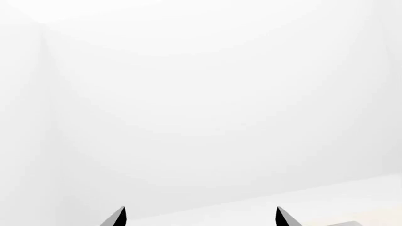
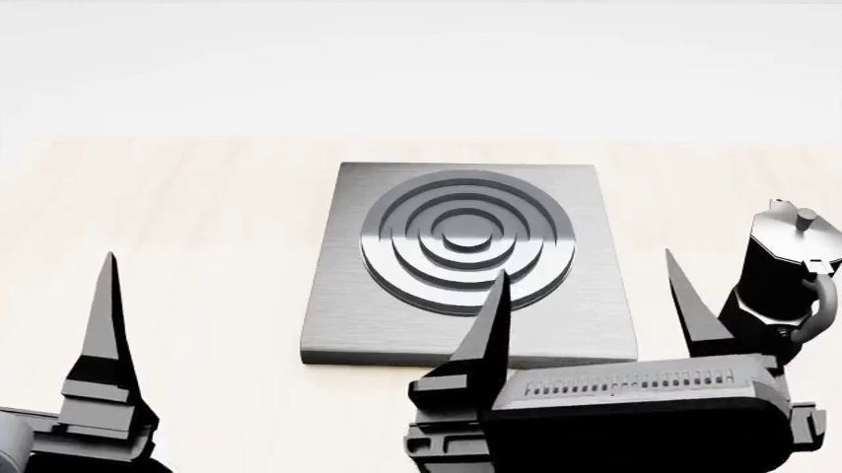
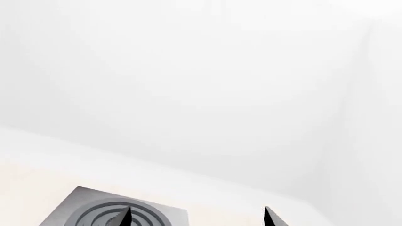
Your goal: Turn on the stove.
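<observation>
- Nearest the head camera, the right gripper is seen with its two pointed black fingers spread well apart and nothing between them; the same gap is shown in the right wrist view.
- At the near left, one finger of the left gripper is seen upright; in the left wrist view both tips are shown apart, with only white wall beyond, so it is empty too.
- Beyond the right gripper, the stove is laid flat on the pale wooden table: a square brushed-metal plate with a raised ring burner at its middle.
- A black moka pot is stood just beside the plate's right edge, clear of it.
- No knob can be made out; it is possibly hidden behind the right gripper's body at the plate's near edge.
- The plate is judged heavy, rigid and smooth, and need not be lifted. A small stiff knob would best be pinched across its fin and twisted, with a firm grip against slipping.
</observation>
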### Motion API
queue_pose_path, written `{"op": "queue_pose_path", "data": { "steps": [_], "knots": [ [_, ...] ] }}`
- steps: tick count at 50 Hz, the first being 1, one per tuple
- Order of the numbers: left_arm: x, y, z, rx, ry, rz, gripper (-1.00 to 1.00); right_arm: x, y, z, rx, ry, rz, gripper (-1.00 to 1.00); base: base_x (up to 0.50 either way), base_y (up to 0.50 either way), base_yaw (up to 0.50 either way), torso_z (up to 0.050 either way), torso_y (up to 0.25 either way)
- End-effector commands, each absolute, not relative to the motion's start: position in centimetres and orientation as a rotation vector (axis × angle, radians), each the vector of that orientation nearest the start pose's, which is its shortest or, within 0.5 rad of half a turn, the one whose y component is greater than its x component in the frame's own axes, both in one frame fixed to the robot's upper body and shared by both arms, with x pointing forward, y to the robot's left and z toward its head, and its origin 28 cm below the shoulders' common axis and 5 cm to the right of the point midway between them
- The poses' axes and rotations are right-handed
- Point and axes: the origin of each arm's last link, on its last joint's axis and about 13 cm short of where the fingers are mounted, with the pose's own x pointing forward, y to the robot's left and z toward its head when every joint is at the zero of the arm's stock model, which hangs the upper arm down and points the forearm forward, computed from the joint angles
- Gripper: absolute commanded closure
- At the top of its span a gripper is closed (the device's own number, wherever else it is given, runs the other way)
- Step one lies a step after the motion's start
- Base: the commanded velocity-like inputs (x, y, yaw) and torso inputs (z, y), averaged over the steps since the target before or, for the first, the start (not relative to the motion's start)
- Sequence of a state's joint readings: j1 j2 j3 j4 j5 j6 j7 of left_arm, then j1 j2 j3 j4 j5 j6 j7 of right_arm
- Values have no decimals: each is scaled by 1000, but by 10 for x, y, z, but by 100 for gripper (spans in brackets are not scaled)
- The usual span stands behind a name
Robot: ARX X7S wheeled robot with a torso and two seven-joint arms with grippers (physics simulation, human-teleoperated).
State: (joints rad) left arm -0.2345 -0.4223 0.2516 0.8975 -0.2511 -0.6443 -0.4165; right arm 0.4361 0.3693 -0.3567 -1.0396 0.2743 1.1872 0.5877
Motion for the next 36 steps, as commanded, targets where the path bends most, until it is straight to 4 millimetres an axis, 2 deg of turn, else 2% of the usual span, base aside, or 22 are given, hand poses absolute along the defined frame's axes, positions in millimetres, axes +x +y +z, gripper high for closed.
{"op": "queue_pose_path", "data": {
  "steps": [1,36],
  "knots": [
    [189,207,180,173,-408,-32,-100,182,-83,195,-327,-270,-80,-100,0,0,0,0,0],
    [188,207,182,162,-410,-32,-100,175,-81,203,-338,-325,-68,-100,0,0,0,0,0]
  ]
}}
